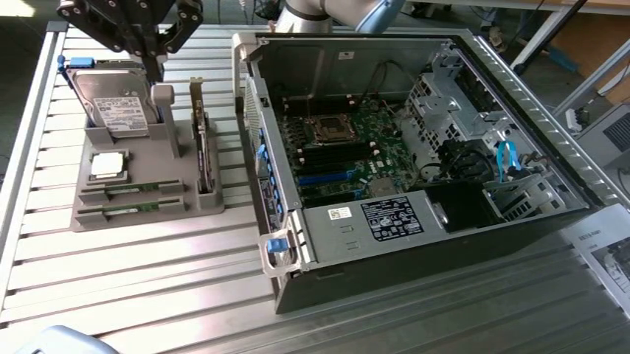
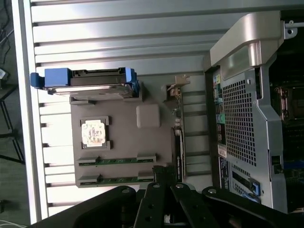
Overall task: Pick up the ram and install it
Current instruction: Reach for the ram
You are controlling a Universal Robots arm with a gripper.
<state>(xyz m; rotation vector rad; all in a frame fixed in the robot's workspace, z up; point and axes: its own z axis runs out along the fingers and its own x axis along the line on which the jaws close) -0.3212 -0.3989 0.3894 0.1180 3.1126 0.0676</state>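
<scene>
Two ram sticks, thin and green, lie side by side in slots at the near end of a grey fixture [image 1: 133,221]. One ram stick [image 1: 131,189] [image 2: 118,160] is next to the silver-topped processor, the other [image 1: 126,211] [image 2: 118,179] is at the fixture's end. My black gripper [image 1: 156,65] [image 2: 163,173] hangs high over the fixture's far end, above the hard drive. Its fingers are shut together with nothing between them. It is well apart from both sticks. The open computer case [image 1: 295,243] [image 2: 247,52] shows its motherboard [image 1: 369,147].
The fixture also holds an upright hard drive [image 1: 118,103] [image 2: 85,80], a processor chip [image 1: 108,164] [image 2: 92,133] and an expansion card [image 1: 202,147] [image 2: 178,152] on edge. The case stands at the exterior view's right on a ribbed metal table [image 1: 147,287].
</scene>
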